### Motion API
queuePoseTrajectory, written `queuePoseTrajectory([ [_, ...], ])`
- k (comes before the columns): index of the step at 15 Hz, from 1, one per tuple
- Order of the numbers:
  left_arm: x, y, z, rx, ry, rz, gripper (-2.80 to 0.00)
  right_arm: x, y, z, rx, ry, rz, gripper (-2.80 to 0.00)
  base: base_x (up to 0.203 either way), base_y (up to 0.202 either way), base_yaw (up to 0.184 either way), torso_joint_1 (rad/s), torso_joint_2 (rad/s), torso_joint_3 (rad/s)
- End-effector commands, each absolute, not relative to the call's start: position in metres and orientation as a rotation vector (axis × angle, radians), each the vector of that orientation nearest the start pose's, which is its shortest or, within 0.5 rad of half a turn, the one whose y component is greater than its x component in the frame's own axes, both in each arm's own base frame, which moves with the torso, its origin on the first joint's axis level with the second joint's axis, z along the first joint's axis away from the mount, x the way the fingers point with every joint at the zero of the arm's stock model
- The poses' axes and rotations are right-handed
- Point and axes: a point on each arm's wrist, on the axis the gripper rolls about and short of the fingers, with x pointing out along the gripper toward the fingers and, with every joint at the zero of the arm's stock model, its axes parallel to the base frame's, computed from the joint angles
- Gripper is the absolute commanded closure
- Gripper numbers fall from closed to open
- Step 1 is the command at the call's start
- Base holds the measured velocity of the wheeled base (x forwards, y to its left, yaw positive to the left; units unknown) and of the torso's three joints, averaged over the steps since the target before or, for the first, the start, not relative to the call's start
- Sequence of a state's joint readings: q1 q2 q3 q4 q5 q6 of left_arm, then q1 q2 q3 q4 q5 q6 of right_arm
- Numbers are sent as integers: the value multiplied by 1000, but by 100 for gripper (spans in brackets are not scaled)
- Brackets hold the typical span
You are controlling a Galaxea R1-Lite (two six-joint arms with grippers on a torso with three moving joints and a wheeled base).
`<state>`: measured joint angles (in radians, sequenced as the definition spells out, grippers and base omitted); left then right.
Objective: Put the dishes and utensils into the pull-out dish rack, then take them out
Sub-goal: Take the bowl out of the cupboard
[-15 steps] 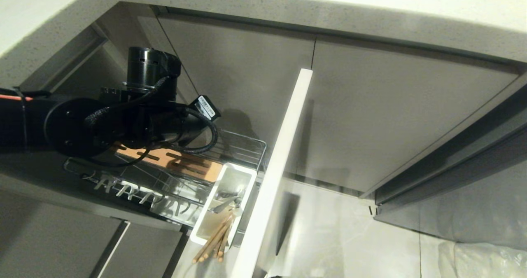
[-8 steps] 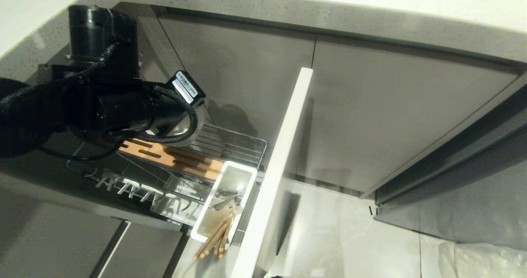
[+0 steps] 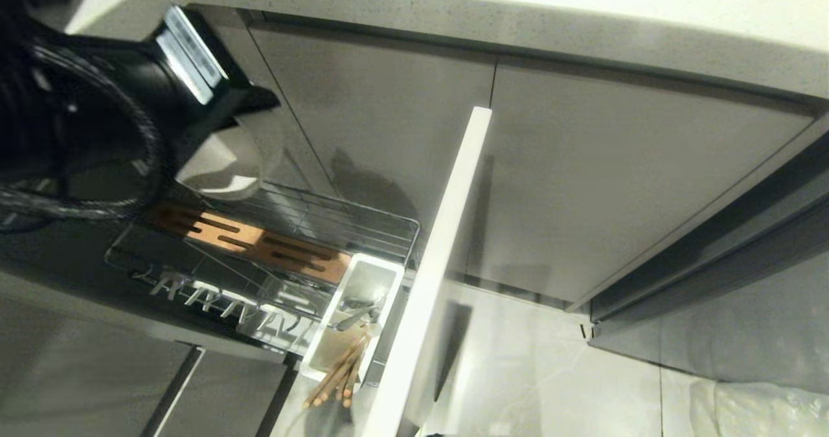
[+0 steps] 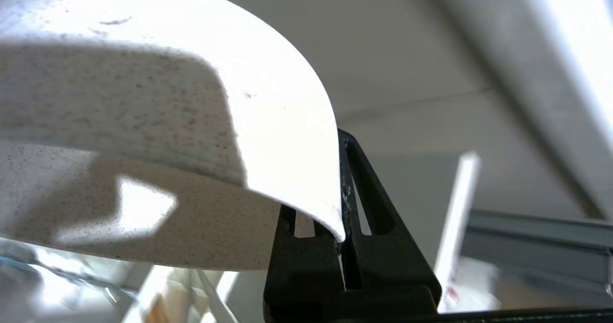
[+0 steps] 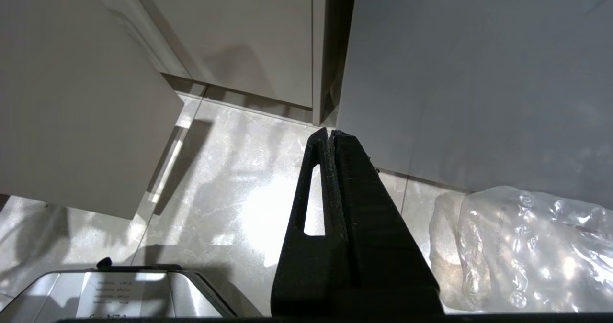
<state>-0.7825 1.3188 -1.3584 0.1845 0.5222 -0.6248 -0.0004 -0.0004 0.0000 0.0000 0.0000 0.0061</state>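
Unloading, by the look of it: left gripper (image 4: 342, 217) pinches the bowl (image 3: 223, 162) by its rim above the pull-out dish rack (image 3: 363, 220); chopsticks (image 3: 337, 372) and fork (image 3: 353, 320) sit in the caddy (image 3: 382, 268); right gripper (image 5: 330, 136) hangs clenched, empty.

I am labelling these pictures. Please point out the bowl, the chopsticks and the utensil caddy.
bowl (image 4: 143, 122): left wrist view, outer wall.
chopsticks (image 3: 333, 379): head view, middle of the sticks.
utensil caddy (image 3: 337, 311): head view, white side rim.

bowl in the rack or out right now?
Out. The left hand is shut on the bowl's rim and holds it in the air above the pull-out dish rack.
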Motion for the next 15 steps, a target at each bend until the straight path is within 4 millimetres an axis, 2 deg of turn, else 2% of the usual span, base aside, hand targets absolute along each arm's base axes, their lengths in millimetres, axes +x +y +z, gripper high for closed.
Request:
queuePoseTrajectory([
  [1,124,-114,381,-523,102,-228,0,-23,0,75,6,0,0,0,0,0,0,0,0,0],
  [3,115,-98,405,-480,3,-206,0,-23,0,75,6,0,-1,0,0,0,0,0,0,0],
  [5,106,-74,423,-446,-76,-149,0,-23,0,75,6,0,0,0,0,0,0,0,0,0],
  [8,86,-37,438,-406,-166,-117,0,-23,0,75,6,0,0,0,0,0,0,0,0,0],
  [10,65,-16,445,-369,-219,-79,0,-23,0,75,6,0,0,0,0,0,0,0,0,0],
  [13,32,3,451,-282,-241,95,0,-23,0,75,6,0,0,0,0,0,0,0,0,0],
  [15,16,5,453,-241,-231,256,0,-23,0,75,6,0,0,0,0,0,0,0,0,0],
])
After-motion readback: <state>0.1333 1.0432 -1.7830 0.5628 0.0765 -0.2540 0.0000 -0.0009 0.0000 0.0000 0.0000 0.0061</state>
